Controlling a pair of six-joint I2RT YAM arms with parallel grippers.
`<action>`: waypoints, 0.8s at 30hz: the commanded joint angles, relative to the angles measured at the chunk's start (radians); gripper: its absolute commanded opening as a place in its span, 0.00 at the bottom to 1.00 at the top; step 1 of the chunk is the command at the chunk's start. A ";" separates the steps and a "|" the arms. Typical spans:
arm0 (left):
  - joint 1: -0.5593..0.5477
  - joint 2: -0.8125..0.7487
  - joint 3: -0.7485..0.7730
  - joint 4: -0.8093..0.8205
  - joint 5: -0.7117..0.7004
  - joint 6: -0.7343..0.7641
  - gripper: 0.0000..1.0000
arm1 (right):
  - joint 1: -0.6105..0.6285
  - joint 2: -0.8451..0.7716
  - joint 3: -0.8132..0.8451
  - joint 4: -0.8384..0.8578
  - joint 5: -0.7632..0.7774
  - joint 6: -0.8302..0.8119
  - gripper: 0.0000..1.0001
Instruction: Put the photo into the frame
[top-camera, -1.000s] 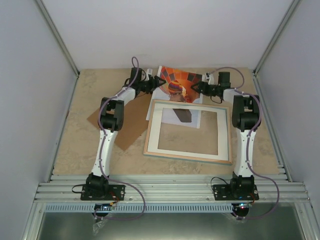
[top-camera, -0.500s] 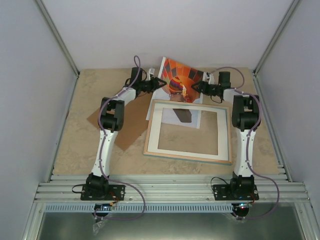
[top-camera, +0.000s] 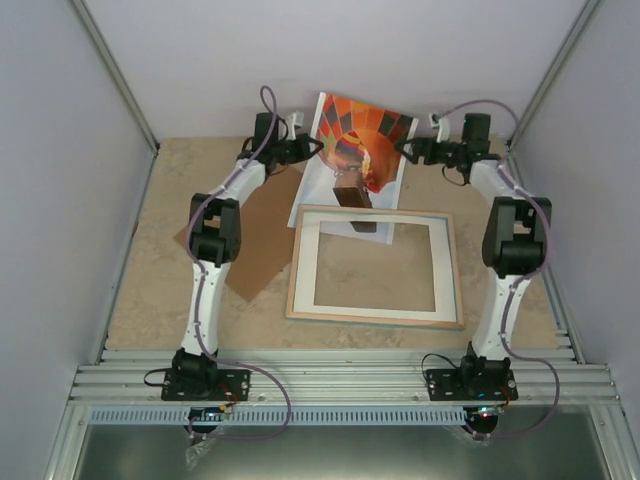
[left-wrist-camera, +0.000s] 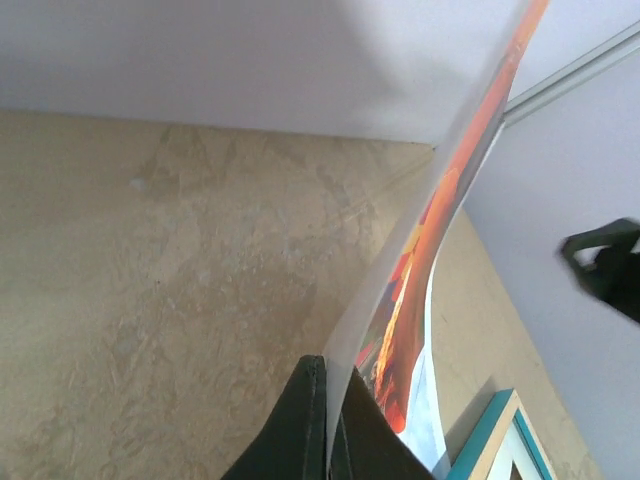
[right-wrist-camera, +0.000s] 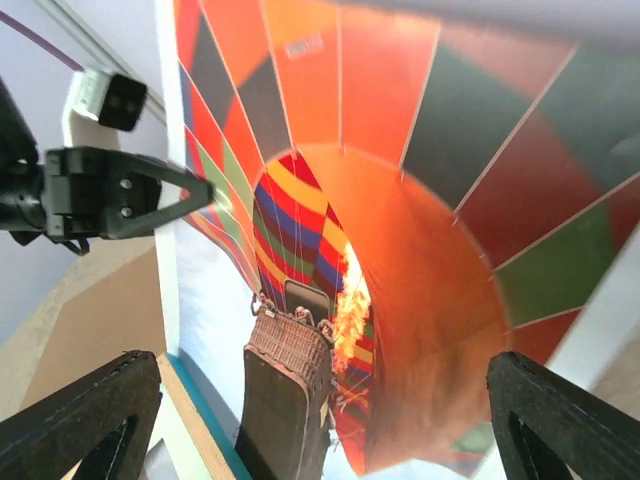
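Note:
The photo (top-camera: 358, 148), a hot-air balloon print, is lifted off the table and curls upward at the back, beyond the frame. My left gripper (top-camera: 314, 149) is shut on its left edge; in the left wrist view the black fingers (left-wrist-camera: 300, 430) pinch the sheet (left-wrist-camera: 440, 215). My right gripper (top-camera: 406, 150) stands open by the photo's right edge, holding nothing. From the right wrist the photo (right-wrist-camera: 420, 200) fills the view between wide-spread fingers (right-wrist-camera: 90, 420), with the left gripper (right-wrist-camera: 195, 195) at its edge. The frame (top-camera: 375, 317) lies flat, wood face up, in front of the photo.
A white mat border (top-camera: 306, 262) lies inside the frame. A brown backing board (top-camera: 255, 250) lies flat to the frame's left, under the left arm. The back wall stands close behind the photo. The frame's turquoise corner (left-wrist-camera: 495, 428) shows below the sheet.
The left gripper has shut on the photo's left edge. The right gripper has opened wide and drawn back to the right. The photo has risen and stands more upright toward the back wall.

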 joint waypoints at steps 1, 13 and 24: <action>0.018 -0.134 0.035 -0.027 -0.049 0.076 0.00 | -0.048 -0.153 -0.005 -0.122 -0.010 -0.153 0.92; -0.012 -0.490 0.000 -0.300 -0.302 0.598 0.00 | -0.167 -0.532 -0.147 -0.337 -0.002 -0.196 0.98; -0.360 -0.838 -0.495 -0.383 -0.931 1.094 0.00 | -0.324 -0.666 -0.459 -0.540 -0.224 -0.128 0.98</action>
